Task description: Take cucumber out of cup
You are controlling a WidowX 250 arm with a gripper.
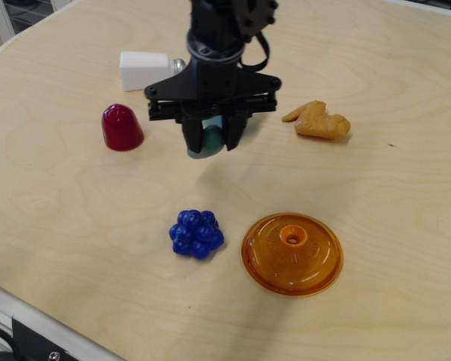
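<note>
Pale plywood tabletop [75,203], metal edge rail [30,320] at lower left, even overhead light

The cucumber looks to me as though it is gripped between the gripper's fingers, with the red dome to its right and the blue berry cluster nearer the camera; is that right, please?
Not quite. The cucumber is indeed held between the fingers of the gripper, and the blue berry cluster does lie nearer the camera, but the red dome sits to the cucumber's left in the image, not its right. The observation.image view shows this.
</note>
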